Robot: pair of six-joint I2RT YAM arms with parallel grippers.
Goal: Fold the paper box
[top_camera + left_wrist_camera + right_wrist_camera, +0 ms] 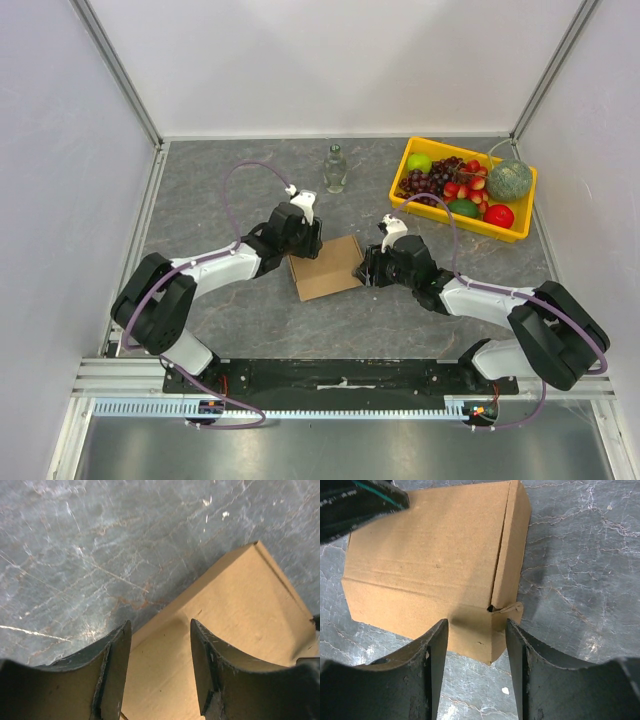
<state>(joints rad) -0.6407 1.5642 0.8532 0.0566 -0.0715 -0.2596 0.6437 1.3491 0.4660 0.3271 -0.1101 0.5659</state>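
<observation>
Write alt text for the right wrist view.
A folded brown paper box lies flat on a grey marbled table. The open right gripper frames the box's near edge, and a dark part of the other arm intrudes at top left.

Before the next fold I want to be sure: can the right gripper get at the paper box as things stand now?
Probably yes. The right gripper is open at the edge of the paper box, with nothing between them. The left gripper sits at the opposite side, out of its way.
</observation>
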